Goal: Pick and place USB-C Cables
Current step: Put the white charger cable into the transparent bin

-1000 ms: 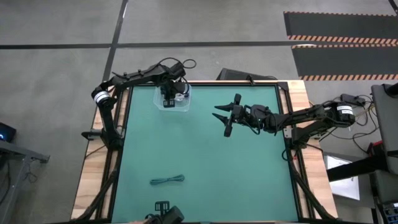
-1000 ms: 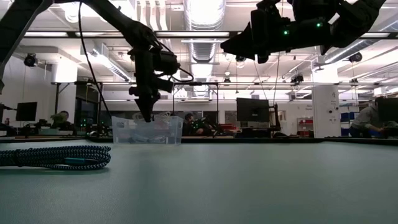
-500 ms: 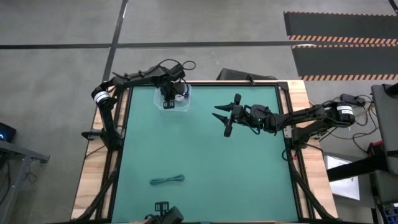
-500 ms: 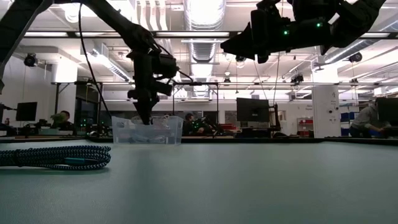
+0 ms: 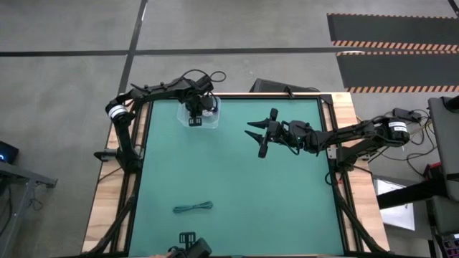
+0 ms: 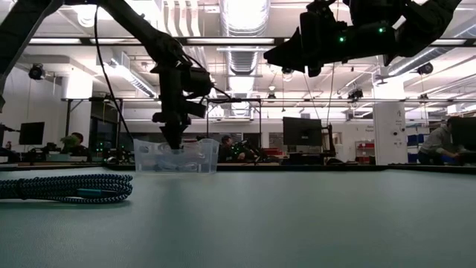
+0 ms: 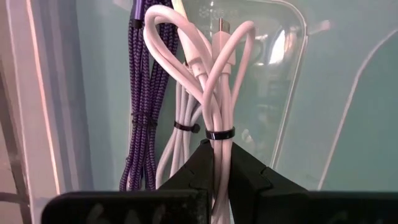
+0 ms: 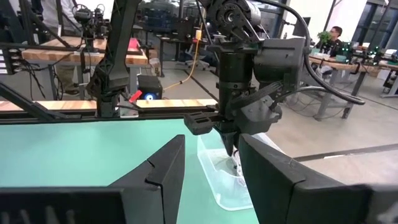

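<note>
My left gripper (image 5: 195,115) points down into a clear plastic container (image 5: 212,123) at the table's far left and is shut on a white coiled cable (image 7: 214,93). Beside it in the container lie a second white cable (image 7: 180,118) and a dark braided cable (image 7: 142,93). A teal-green braided cable (image 5: 193,208) lies flat on the mat near the near edge, also seen in the low view (image 6: 67,187). My right gripper (image 5: 256,137) hovers open above the table's middle, touching nothing. My left gripper pinches the white cable's bundled strands between its two fingers (image 7: 245,174), just behind the black tie (image 7: 219,134) around its middle. The fingers come from above, pointing down into the container (image 6: 172,143). The looped end spreads out beyond the fingertips; whether it rests on the container floor I cannot tell.
The container (image 6: 197,156) stands close to the table's far edge, its walls around the left fingers. The green mat (image 5: 237,186) between container, right gripper and teal cable is bare. A black device (image 5: 190,247) sits at the near edge. People sit at desks in the room behind.
My left gripper has lowered slightly deeper into the container, still shut on the white cable. The right arm has kept still.
</note>
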Motion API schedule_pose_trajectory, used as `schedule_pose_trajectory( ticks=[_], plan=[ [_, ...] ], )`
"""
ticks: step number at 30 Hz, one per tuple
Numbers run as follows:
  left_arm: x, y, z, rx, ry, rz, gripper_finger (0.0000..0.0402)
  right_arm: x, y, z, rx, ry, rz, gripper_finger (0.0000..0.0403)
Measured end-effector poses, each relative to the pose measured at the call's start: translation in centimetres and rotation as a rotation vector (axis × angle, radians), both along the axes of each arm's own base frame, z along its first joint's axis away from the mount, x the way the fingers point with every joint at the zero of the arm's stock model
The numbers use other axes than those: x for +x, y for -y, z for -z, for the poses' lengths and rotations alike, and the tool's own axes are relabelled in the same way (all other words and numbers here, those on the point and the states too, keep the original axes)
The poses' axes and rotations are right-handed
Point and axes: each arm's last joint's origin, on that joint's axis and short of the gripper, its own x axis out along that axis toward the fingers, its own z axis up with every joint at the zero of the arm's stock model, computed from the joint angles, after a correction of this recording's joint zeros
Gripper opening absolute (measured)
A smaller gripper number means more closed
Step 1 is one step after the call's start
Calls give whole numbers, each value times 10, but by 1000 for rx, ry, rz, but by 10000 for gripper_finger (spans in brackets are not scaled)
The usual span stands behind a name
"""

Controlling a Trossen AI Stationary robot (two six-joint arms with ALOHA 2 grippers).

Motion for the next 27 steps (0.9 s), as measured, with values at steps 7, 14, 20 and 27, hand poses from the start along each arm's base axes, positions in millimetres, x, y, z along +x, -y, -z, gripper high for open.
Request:
schedule_pose_trajectory(
  ticks=[7, 14, 20, 27],
  plan=[
    [1, 0, 0, 5, 5, 0, 11, 0, 0, 0, 0, 0, 0, 144],
    [0, 0, 0, 4, 4, 0, 11, 0, 0, 0, 0, 0, 0, 144],
    [0, 0, 1, 3, 1, 0, 13, 0, 0, 0, 0, 0, 0, 144],
    [0, -1, 1, 18, -10, -3, 48, 0, 0, 0, 0, 0, 0, 144]
  ],
)
